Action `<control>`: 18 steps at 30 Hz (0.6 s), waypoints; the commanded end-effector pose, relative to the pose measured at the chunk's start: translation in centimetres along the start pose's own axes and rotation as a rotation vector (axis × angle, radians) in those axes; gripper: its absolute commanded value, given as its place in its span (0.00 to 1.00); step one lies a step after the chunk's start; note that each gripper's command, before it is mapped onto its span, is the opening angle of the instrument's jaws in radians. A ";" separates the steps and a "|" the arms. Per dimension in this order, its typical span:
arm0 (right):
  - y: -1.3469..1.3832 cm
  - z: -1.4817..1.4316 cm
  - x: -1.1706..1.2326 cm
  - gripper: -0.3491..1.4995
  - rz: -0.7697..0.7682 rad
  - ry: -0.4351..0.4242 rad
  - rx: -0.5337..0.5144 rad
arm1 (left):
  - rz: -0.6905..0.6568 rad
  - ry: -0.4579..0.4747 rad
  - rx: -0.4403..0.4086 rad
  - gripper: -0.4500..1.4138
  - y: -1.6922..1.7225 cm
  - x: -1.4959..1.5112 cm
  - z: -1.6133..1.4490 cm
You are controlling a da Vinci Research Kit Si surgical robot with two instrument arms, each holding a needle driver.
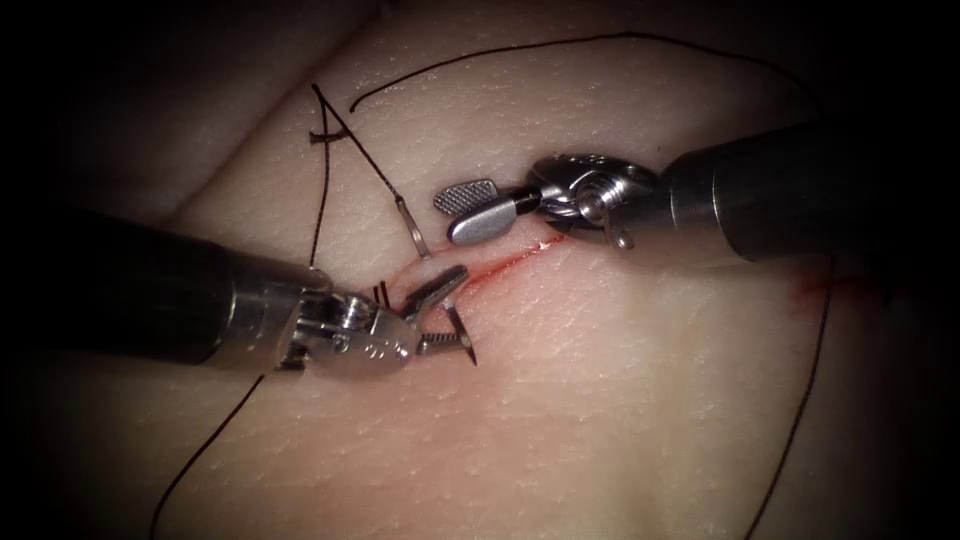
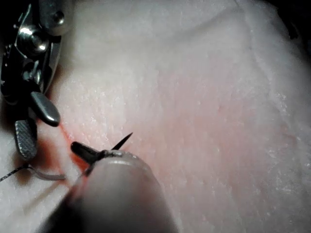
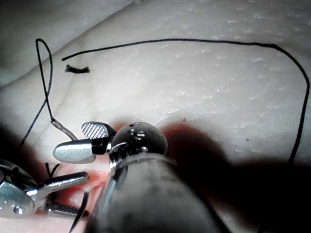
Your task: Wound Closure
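My left tool (image 1: 440, 315) stands released around the needle (image 1: 460, 335) tip; right tool (image 1: 470, 210) open, empty; grip squarely.

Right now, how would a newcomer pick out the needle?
Find the red cut in the tissue. The needle passes under its left end: the thread end rises on the far side, the point sits ungripped between the open jaws of the left pincer; the right pincer, open, holds nothing. Unlike the limp dark thread, it is stiff grey metal.
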 end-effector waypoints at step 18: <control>0.03 0.02 -0.05 0.81 0.003 0.016 -0.002 | -0.033 0.054 0.014 0.00 0.08 0.07 0.09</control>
